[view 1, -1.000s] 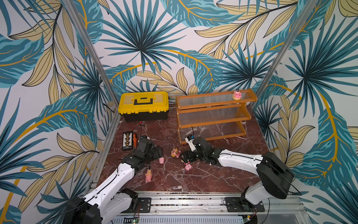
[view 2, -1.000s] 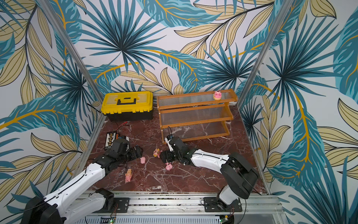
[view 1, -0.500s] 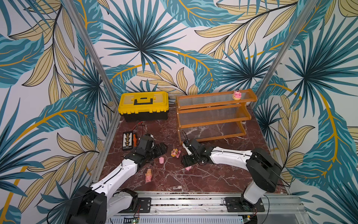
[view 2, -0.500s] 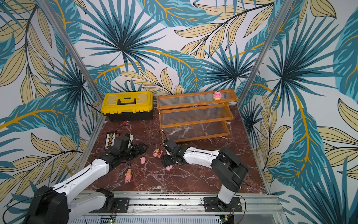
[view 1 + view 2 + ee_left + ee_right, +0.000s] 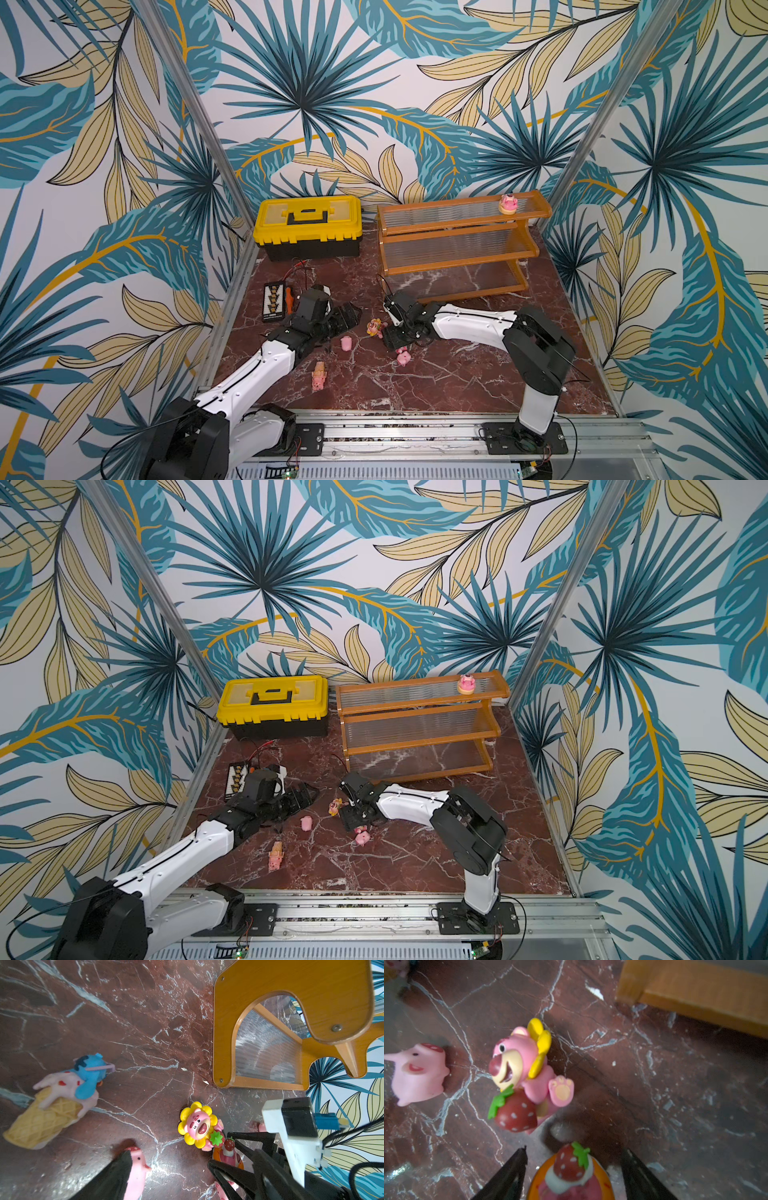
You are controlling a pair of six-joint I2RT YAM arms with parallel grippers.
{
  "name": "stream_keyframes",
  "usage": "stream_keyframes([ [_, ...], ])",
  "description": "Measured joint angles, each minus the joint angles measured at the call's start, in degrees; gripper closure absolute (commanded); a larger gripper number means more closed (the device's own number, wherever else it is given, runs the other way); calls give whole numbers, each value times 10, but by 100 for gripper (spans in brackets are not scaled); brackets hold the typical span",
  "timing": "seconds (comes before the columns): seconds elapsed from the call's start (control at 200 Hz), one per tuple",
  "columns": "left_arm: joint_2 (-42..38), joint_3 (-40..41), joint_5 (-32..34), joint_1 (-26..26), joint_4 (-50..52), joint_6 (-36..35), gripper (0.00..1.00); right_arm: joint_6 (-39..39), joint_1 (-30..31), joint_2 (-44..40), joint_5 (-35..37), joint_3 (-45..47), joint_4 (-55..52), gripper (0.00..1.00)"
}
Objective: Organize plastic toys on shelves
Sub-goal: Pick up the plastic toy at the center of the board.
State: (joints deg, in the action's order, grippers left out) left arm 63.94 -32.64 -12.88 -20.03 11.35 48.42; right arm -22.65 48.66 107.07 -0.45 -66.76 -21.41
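Now right gripper (image 5: 575,1149) has slid in and narrowed, jaws apart straddling the strawberry-topped toy (image 5: 571,1176) on the bench (image 5: 457,374), unclamped; shelves (image 5: 453,247) at 1 o'clock. Left gripper (image 5: 347,318) wide apart. Pickup likely next.

Top views: high, front, facing back wall (image 5: 374,104), near-identical. Wrist views: close, low; both share sunflower bear (image 5: 197,1126).

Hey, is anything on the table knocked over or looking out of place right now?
Yes. The tan ice-cream-cone figurine lies flat on its side on the red-brown marble tabletop, while the pink sunflower-collared bear figurine nearby lies on its back.
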Motion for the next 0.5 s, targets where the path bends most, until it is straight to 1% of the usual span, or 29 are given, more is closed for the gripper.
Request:
stream_keyframes([
  [0.295,-14,0,1,0,-3,0,6,7,3,-1,7,4,-12,30],
  [0.345,-14,0,2,0,-4,0,6,8,5,-1,9,5,-12,33],
  [0.441,-14,0,0,0,-8,0,6,11,5,-1,8,5,-12,43],
  [0.501,-14,0,0,0,-10,0,6,15,5,-2,7,8,-10,44],
])
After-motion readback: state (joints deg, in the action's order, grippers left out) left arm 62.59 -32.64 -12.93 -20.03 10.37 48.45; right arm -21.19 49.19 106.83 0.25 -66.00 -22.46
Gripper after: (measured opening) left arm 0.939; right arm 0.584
